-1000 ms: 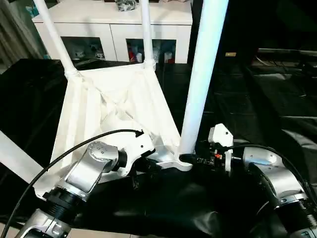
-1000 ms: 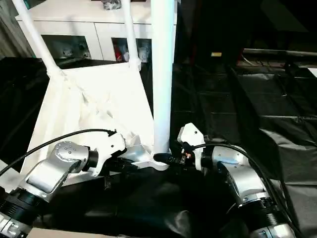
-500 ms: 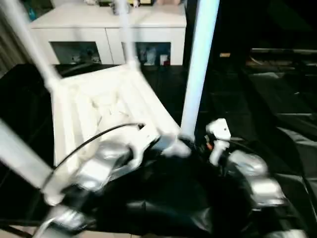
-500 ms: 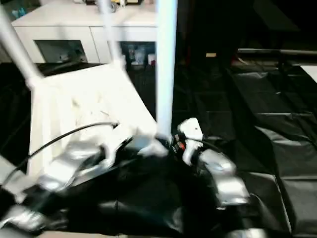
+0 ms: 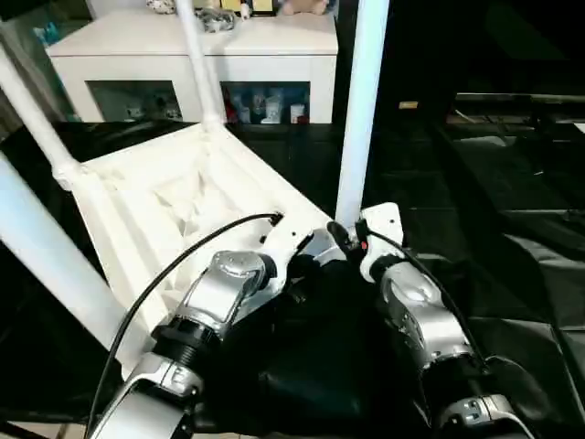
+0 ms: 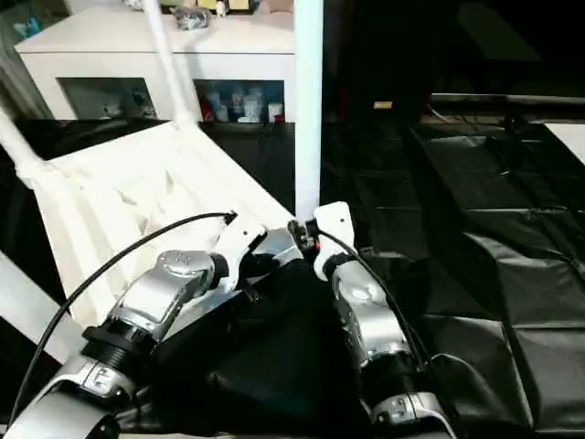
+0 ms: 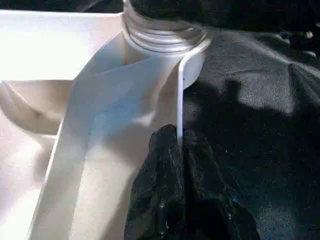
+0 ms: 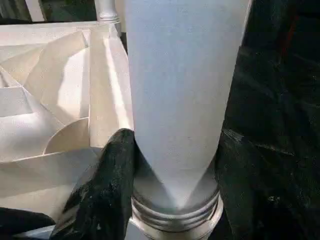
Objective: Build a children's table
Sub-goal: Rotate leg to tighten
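The white tabletop [image 5: 174, 197] lies underside up on black sheeting [image 5: 512, 274], its near corner between the two grippers. Four legs stand in its corner sockets; the nearest leg [image 5: 359, 119] rises right beside the right gripper [image 8: 165, 190], whose black fingers [image 8: 107, 190] sit half apart, clasping the leg's base above its threaded collar. The left gripper [image 7: 179, 150] is clamped on the tabletop's thin edge wall, just beside that socket. Beyond the tabletop stands a white cabinet [image 5: 196, 59].
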